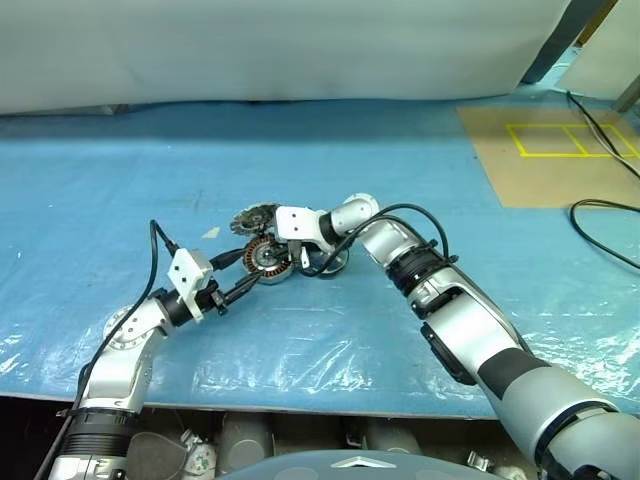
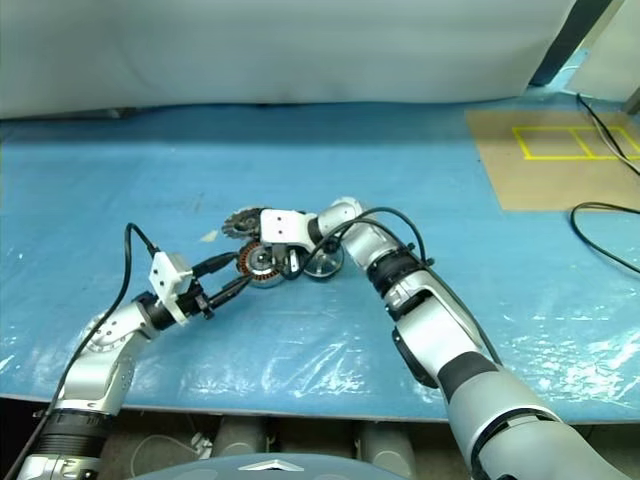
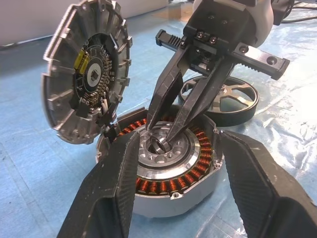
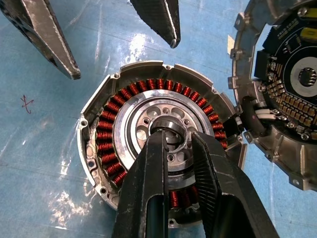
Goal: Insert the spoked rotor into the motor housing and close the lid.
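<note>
— Black fingers first: what is the right gripper doing?

— Its two fingers come down into the middle of the motor housing, nearly together, tips at the small ring in the silver hub. Whether they pinch that ring I cannot tell.

— And the left gripper?

— Spread wide, one finger on either side of the housing's near wall. Whether the pads press the wall I cannot tell either.

— Where does the housing sit?

— On the blue plastic sheet, copper windings facing up.

— The lid?

— Standing tilted up at the housing's far-left edge, joined to it by short wires, its circuit-board face turned towards the housing.

— The spoked rotor?

— Lying flat on the sheet just right of the housing, behind the right gripper, not inside it.
</note>
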Available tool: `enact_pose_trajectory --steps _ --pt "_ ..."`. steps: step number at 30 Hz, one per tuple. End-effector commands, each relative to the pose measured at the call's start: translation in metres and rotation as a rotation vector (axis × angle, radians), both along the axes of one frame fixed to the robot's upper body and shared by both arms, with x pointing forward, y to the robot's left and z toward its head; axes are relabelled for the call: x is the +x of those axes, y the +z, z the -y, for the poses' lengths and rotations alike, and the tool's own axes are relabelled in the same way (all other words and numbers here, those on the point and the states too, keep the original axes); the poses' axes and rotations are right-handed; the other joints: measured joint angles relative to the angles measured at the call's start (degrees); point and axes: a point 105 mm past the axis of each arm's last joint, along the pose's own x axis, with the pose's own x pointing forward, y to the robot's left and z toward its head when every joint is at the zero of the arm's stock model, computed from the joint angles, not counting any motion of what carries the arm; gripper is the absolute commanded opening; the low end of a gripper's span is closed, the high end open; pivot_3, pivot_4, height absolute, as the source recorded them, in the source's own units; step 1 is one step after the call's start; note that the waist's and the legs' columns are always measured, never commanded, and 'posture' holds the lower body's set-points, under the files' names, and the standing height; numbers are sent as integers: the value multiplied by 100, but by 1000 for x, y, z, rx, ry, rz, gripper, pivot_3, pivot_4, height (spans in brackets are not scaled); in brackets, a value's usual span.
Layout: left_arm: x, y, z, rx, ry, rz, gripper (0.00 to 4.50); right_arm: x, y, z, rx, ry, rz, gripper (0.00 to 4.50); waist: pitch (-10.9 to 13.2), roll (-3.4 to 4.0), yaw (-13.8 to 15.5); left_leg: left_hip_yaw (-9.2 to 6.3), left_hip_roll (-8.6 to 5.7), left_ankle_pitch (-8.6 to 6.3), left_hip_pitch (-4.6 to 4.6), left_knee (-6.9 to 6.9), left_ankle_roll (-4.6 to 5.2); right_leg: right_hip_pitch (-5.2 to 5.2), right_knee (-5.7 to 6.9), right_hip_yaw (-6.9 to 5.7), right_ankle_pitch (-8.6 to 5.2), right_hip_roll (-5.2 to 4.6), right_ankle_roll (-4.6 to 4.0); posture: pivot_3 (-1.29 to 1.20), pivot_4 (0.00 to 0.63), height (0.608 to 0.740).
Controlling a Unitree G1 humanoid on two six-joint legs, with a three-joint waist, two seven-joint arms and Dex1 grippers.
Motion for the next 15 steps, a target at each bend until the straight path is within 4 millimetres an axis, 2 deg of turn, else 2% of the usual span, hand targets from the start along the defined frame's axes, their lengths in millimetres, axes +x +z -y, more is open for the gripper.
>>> enact_pose_trajectory --steps 1,6,11,15 --pt "2 7 2 0 -7 33 2722 2 14 -5 26 15 43 796 0 0 1 0 0 0 0 0 0 0 0 0 0 0 0 0 150 740" --pt "3 6 2 1 -7 32 2722 2 22 -2 26 37 34 796 0 0 0 1 0 0 0 0 1 -1 0 0 0 0 0 0 150 740" --pt "4 7 3 -4 -10 34 2722 -13 35 15 -23 162 -61 796 1 -1 12 0 0 4 -7 0 10 -2 -1 0 0 0 0 0 150 740" --pt "5 8 2 -3 -8 39 2722 -2 58 2 113 92 -20 796 1 -2 -18 1 1 8 -6 1 16 -6 3 0 0 0 -1 0 150 740"
